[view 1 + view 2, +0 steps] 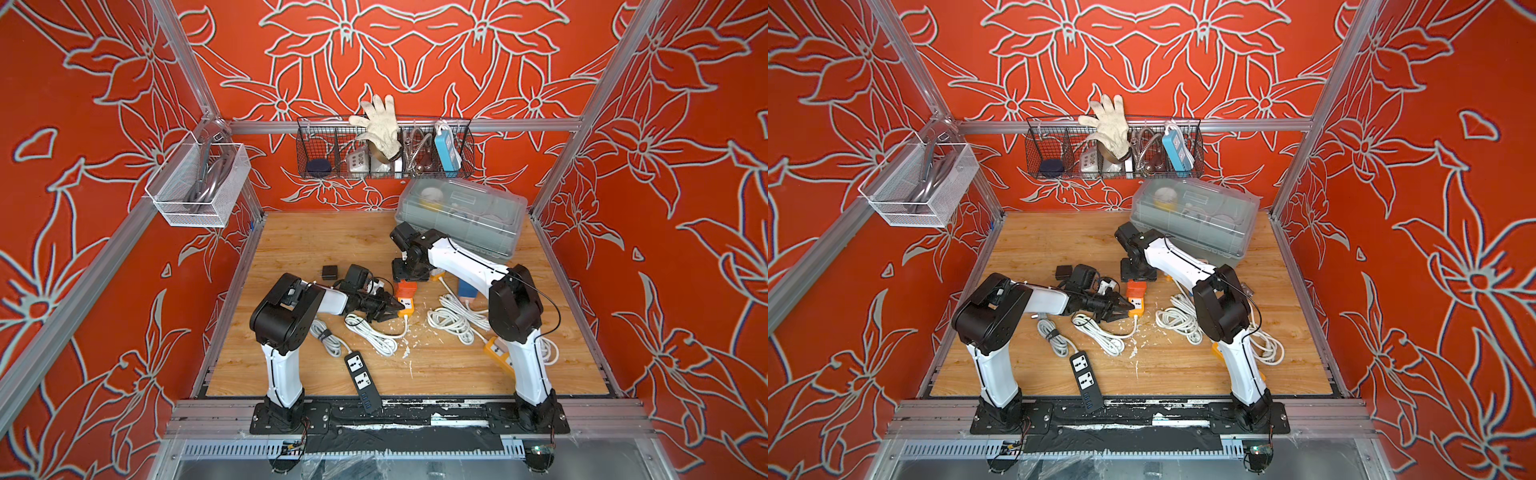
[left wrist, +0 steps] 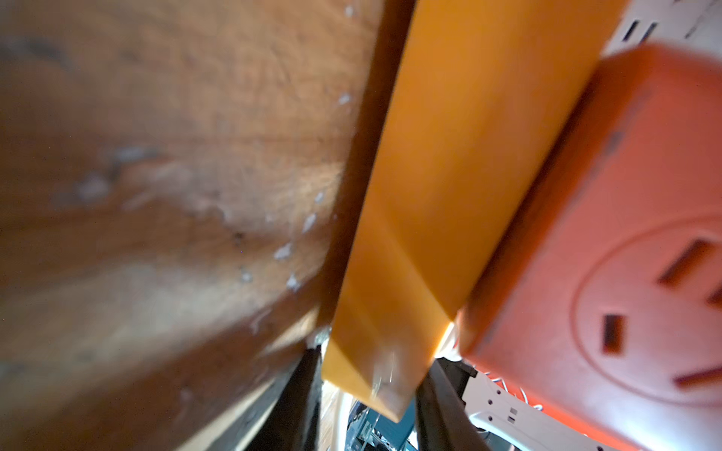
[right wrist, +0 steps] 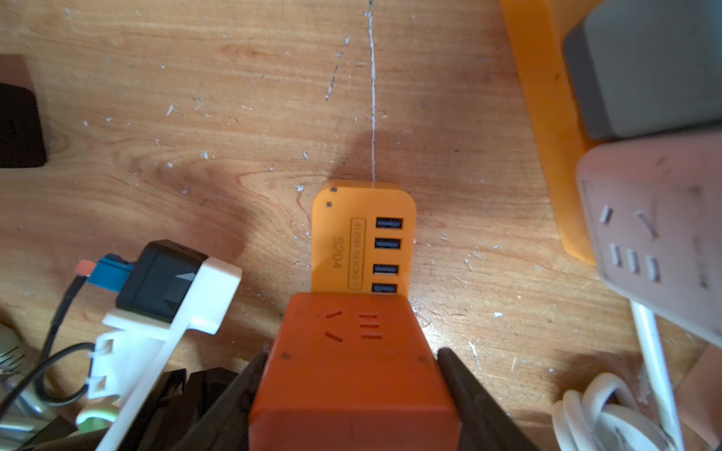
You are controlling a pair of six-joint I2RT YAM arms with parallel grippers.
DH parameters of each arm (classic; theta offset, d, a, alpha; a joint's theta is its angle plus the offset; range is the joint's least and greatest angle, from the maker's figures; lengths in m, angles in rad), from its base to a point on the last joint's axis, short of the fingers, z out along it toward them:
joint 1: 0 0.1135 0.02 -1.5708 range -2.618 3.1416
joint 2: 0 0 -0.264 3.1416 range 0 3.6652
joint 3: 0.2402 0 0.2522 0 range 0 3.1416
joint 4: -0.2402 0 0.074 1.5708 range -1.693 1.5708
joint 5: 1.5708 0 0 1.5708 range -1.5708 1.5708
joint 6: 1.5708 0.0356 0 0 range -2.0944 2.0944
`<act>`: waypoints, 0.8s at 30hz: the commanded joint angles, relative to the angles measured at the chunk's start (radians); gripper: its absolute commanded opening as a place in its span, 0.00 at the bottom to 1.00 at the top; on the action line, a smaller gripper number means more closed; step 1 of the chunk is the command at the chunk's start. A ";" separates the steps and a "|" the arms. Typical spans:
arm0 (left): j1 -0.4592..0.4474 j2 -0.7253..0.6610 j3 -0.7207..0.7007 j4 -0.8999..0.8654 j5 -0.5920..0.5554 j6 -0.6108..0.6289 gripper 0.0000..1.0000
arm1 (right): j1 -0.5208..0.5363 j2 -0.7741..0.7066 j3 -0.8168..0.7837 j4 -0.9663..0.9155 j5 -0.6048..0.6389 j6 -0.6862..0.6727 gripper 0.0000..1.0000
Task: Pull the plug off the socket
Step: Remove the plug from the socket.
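Plug (image 3: 351,390) seated on socket strip (image 3: 363,238), right end effector (image 3: 351,353) clamping its sides. Left end effector (image 1: 397,307) pinches that socket strip.

Right wrist view, and there's print on the yellow socket strip (image 3: 336,218): "S204" running along its face, and beside it a boxed label, "4USB SOCKET", right next to the four USB ports (image 3: 386,255). Both printed dark on yellow.
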 commanded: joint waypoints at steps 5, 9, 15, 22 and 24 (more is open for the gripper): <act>0.055 0.098 -0.061 -0.195 -0.132 -0.037 0.33 | 0.080 -0.080 -0.090 0.031 0.006 0.089 0.51; 0.054 0.105 -0.047 -0.222 -0.134 -0.019 0.34 | 0.101 -0.047 -0.022 -0.021 0.058 0.127 0.51; 0.055 0.132 -0.058 -0.231 -0.127 -0.004 0.34 | -0.016 0.097 0.255 -0.208 0.015 0.060 0.51; 0.055 0.146 -0.048 -0.255 -0.129 0.009 0.34 | 0.024 -0.053 0.080 -0.114 0.061 0.089 0.50; 0.055 0.150 -0.040 -0.261 -0.132 0.009 0.33 | 0.071 -0.098 -0.002 -0.067 0.090 0.129 0.50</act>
